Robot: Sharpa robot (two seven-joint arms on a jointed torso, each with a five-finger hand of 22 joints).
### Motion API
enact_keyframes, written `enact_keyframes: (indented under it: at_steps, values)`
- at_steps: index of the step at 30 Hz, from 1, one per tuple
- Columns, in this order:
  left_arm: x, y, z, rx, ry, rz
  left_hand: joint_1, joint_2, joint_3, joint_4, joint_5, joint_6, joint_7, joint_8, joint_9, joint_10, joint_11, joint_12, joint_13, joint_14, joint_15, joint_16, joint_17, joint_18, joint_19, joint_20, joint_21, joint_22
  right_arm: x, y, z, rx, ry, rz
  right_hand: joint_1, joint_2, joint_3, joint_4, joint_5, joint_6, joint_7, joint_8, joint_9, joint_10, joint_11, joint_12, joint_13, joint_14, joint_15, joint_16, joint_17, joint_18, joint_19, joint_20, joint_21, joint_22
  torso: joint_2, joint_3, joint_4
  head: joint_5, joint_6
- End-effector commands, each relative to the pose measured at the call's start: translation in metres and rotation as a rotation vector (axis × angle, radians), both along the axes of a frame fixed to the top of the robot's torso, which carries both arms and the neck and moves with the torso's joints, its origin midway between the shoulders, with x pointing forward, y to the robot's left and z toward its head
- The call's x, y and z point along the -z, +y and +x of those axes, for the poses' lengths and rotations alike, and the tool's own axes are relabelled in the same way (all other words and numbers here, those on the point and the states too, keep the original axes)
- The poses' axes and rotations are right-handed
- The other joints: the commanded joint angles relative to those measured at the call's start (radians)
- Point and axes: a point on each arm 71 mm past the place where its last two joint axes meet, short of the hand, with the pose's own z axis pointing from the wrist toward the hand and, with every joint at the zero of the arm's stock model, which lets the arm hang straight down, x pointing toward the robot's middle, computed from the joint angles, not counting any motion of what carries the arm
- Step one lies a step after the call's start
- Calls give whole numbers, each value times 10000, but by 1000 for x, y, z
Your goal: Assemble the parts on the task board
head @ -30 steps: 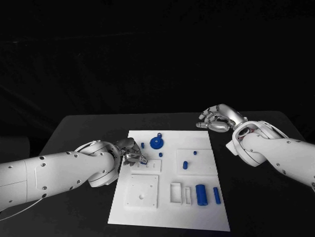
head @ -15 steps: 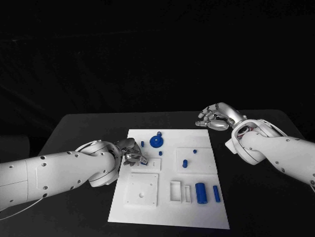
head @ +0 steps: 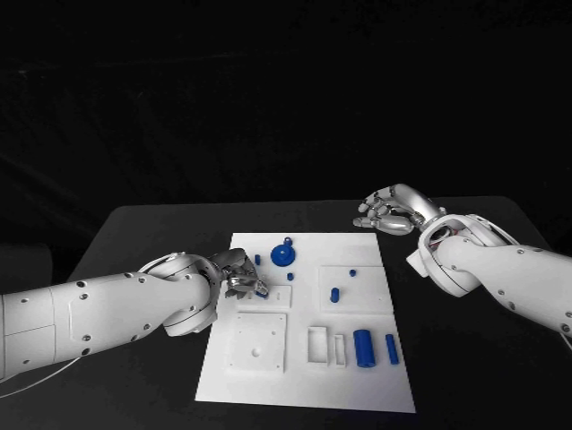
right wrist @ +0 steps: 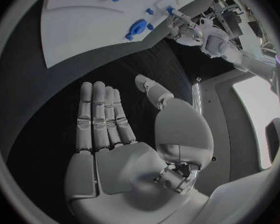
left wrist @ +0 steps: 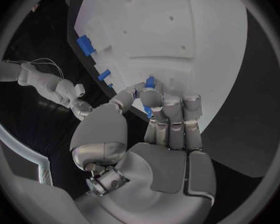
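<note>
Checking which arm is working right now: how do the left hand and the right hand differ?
The left hand is over the task board, its fingers curled around a small blue part; the right hand is off the board over the black table. In the wrist views, the left hand's fingers bend inward, while the right hand's fingers lie straight and hold nothing. Both are silver, on white arms.

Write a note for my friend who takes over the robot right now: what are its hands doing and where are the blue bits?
Left hand pinches a small blue part over the left side of the white board.
Right hand is open, holding nothing, over the black table past the board's far right corner.
On the board: a round blue part at the far end, two blue cylinders near the front right.
Left: place the held part, then the others.
</note>
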Motion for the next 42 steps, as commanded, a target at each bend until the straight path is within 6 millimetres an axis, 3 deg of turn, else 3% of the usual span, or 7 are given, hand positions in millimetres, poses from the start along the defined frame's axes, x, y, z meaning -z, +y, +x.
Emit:
enact_keyframes:
  at_steps: [1,33,42]
  values:
    - [4,-2,-2,180,272,183,-21,96,7,35,-27,1433,-1027,24,1579,-184,-219,46,14,144,-242,59,11,130,66,-1036,46,14,-1,3,-1,-191,-26,30,83,42,-48,21,25,-43,-7,-7,13,-11,-6,-3,-25,-78,13,23,-14,-11,-31,8,-50,19,-4,-3,0,-36,-21]
    - [5,-6,-3,361,386,195,-45,130,10,28,-71,1460,-1044,54,1648,-202,-234,178,28,142,-255,148,21,133,66,-1048,78,62,-1,3,-1,-207,-12,12,76,34,-39,69,107,-40,-6,-11,7,-3,-6,39,-162,-92,16,52,-42,15,-32,42,-71,50,-2,-3,5,-52,-58]
    - [6,-7,-3,379,452,141,-289,295,-41,223,-285,1574,-1077,140,1758,-205,-252,450,78,144,-239,304,37,127,59,-1054,110,131,0,4,-1,-209,43,40,39,40,-47,120,192,-42,-3,-16,2,-12,-1,68,-247,-107,21,64,-64,31,-39,65,-91,68,-7,3,0,-40,-76]
